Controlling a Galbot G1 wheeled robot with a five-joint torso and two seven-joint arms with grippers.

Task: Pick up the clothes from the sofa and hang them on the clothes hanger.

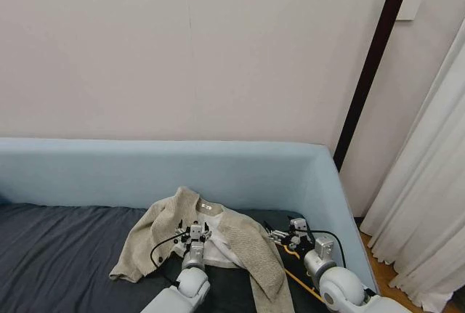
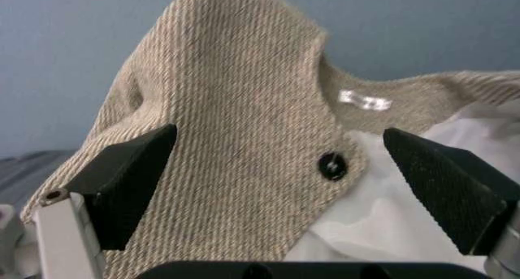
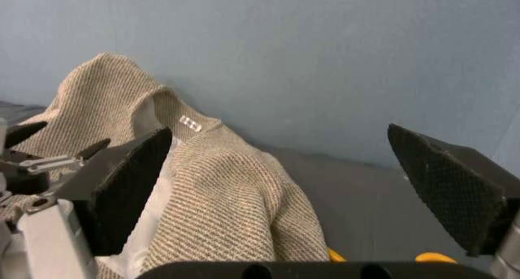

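Both pairs of jaws stand wide apart, holding nothing. The left gripper [image 2: 278,136] spreads two black, wedge-shaped fingers on either side of the front panel of one beige cardigan [image 2: 235,96]. The right gripper [image 3: 278,134] is just as wide, with two matching textured wedges, and sits beside the cardigan's edge on the robot's right.

The cardigan is a coarse, ribbed knit. It lies crumpled and open on the sofa seat [image 1: 51,248], its collar raised towards the backrest. One round black button [image 2: 332,165] and one small white label [image 2: 366,100] show on it. Smooth white fabric [image 2: 382,218] lies inside it. One thin yellow-orange bar [image 1: 301,280] pokes out from under its hem.

The seat is dark grey-blue cloth. Behind it runs a pale blue padded backrest [image 1: 145,175], then a plain off-white wall [image 1: 182,44]. On the right stand one dark wooden frame [image 1: 370,66] and a white pleated curtain [image 1: 429,204].
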